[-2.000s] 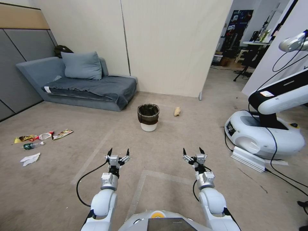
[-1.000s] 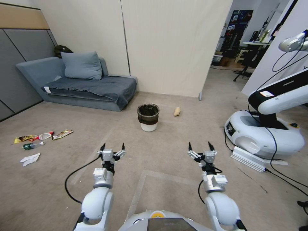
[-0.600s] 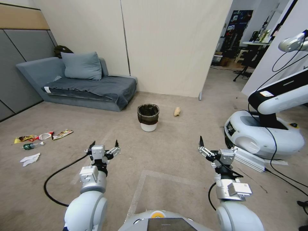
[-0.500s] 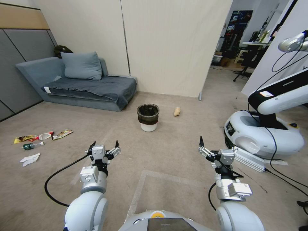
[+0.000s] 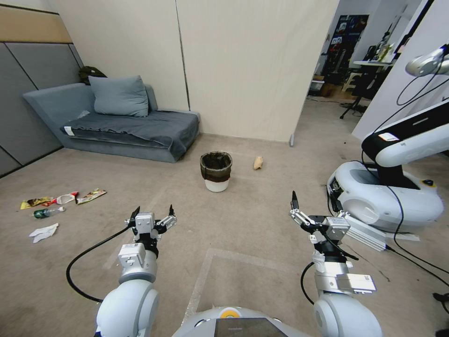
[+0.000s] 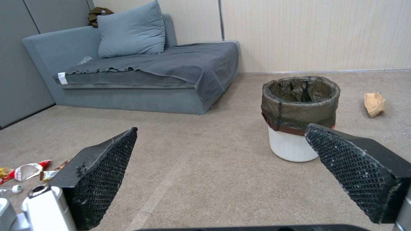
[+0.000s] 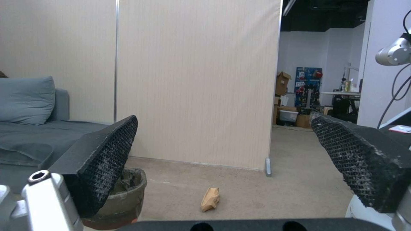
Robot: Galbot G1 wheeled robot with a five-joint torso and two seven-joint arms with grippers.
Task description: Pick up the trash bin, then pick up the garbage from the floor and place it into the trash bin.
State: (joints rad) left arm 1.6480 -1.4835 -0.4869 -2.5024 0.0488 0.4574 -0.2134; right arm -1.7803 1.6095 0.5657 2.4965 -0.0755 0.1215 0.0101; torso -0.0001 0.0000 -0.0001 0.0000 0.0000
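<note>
The trash bin point(image 5: 216, 172), a white bucket lined with a dark bag, stands upright on the carpet ahead of me, and the left wrist view shows the bin point(image 6: 300, 118) too. Garbage lies far left: red and yellow wrappers point(image 5: 63, 198), a small bottle point(image 5: 47, 212) and white paper point(image 5: 44, 231). A tan paper scrap point(image 5: 258, 162) lies right of the bin. My left gripper point(image 5: 154, 213) is open, held well above the floor and well short of the bin. My right gripper point(image 5: 318, 210) is open too, out to the right, with nothing between its fingers.
A grey sofa point(image 5: 126, 124) with a cushion stands at the back left, a beige partition point(image 5: 252, 70) behind the bin. Another robot's white base point(image 5: 383, 196) with cables and a metal rail point(image 5: 362, 231) crowds the right. Open carpet lies between me and the bin.
Both arms have risen and moved slightly outward, the left to the left, the right to the right with its wrist turned. Bin and litter have not moved.
</note>
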